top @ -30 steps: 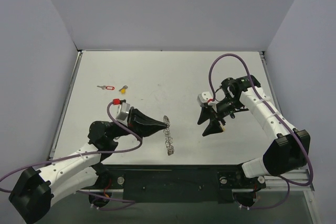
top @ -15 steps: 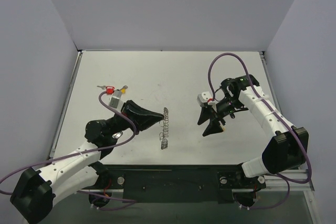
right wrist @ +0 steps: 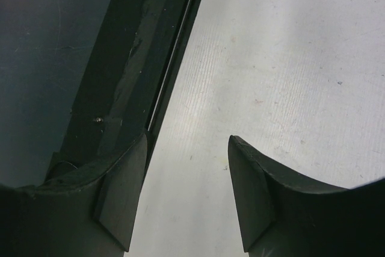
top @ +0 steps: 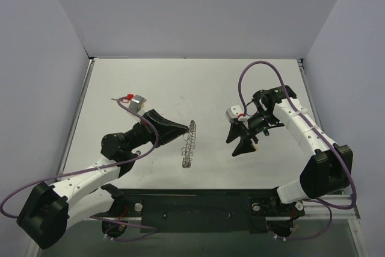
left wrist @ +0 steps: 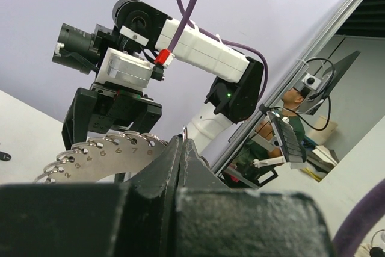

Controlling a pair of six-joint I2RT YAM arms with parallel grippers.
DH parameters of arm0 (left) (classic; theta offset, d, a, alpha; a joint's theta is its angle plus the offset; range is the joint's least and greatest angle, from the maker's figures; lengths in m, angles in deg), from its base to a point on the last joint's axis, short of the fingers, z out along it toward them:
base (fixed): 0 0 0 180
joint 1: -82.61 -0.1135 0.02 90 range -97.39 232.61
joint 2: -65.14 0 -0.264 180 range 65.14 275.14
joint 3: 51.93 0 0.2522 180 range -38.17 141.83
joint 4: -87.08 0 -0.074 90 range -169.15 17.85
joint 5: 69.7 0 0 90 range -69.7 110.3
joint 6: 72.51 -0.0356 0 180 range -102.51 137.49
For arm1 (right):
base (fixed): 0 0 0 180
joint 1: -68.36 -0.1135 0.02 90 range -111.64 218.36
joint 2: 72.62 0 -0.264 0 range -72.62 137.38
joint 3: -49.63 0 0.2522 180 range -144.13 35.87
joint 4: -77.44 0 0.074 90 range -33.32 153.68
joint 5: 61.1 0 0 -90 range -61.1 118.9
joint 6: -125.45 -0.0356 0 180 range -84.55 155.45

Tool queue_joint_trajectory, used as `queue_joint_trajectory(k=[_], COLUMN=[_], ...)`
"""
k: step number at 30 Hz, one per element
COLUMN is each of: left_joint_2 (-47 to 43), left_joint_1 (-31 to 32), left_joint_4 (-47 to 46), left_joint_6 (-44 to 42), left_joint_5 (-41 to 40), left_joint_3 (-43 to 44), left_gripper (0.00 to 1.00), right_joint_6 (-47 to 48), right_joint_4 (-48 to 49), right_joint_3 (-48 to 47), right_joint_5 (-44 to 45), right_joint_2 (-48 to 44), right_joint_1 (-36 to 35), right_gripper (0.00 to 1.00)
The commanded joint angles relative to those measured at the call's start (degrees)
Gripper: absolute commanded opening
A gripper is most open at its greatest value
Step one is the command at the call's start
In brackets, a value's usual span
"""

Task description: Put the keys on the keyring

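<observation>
1 keyring (top: 189, 144); 1 red-tagged key (top: 127, 97) visible; 2 hands: left hand (top: 184, 128), right hand (top: 237, 143); 1 table (top: 180, 82).

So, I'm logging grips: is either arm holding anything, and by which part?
The left gripper pinches the keyring by its rim, at the far end. The right gripper is open, empty.

Top view: keyring (top: 189, 144) sits edge-on, loop shape unreadable. Keys (top: 127, 97): only a red speck shows beside my left wrist (top: 139, 102); too small to count.

Left wrist view: keyring's lower arc hidden behind my closed left gripper (left wrist: 182, 148).

Right wrist view: my right gripper (right wrist: 187, 138) fingers run off the bottom edge.
</observation>
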Motion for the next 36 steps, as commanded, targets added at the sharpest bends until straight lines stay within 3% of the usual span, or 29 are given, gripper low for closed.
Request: queue_joint_trajectory(k=[1, 7, 10, 12, 13, 15, 18, 21, 22, 26, 28, 31, 36], left_joint_2=[0.0, -0.1, -1.9, -5.5, -8.8, -12.7, -15.8, -17.8, -18.2, -20.7, -21.5, -22.9, -26.0], left_joint_1=[-0.4, -0.6, -0.8, -0.9, -0.7, -0.6, -0.8, -0.9, -0.9, -0.9, -1.0, -0.9, -0.9], left_joint_4=[-15.4, -15.3, -9.7, 6.2, 22.4, 44.8, 61.4, 66.2, 67.1, 68.0, 68.2, 68.3, 67.8], left_joint_6=[3.4, 2.4, -5.7, -18.4, -30.9, -46.8, -58.3, -63.1, -63.9, -66.3, -67.3, -69.4, -71.3], left_joint_5=[0.4, 2.0, 7.4, 10.6, 10.9, 7.7, 1.6, 0.5, 0.2, 0.1, 0.2, 0.5, -0.9], left_joint_3=[3.4, 3.3, 3.3, 5.2, 7.0, 10.2, 12.7, 13.3, 12.9, 10.6, 9.7, 8.4, 5.7], left_gripper=[0.0, 0.0, 0.0, 0.0, 0.0, 0.0, 0.0, 0.0, 0.0, 0.0, 0.0, 0.0, 0.0], right_joint_6=[2.5, 2.8, 2.6, 0.2, -0.9, -6.3, -16.7, -24.9, -33.4, -60.5, -68.5, -73.9, -73.0], right_joint_4=[-5.2, -5.5, -5.9, -6.1, -6.0, -5.8, -5.2, 1.1, 4.1, 30.2, 39.6, 40.8, 38.7], right_joint_3=[-0.4, -0.4, -0.5, -1.4, -1.9, -4.1, -7.7, -5.0, -4.0, 5.8, 8.5, 6.8, 0.7], right_joint_5=[-3.1, -2.8, -2.8, -3.3, -3.2, -2.4, 0.9, 3.2, 5.2, 23.2, 31.8, 36.7, 39.5], right_joint_2=[0.3, 0.6, 0.7, 0.7, 0.8, 1.2, 2.0, 1.2, 0.6, -6.0, -7.5, -4.0, 6.4], right_joint_1=[0.6, 0.7, 1.3, 4.1, 4.9, 8.5, 16.0, 22.4, 24.7, 26.9, 27.0, 27.9, 27.8], right_gripper=[0.52, 0.52, 0.52, 0.51, 0.51, 0.47, 0.43, 0.41, 0.41, 0.43, 0.45, 0.45, 0.44])
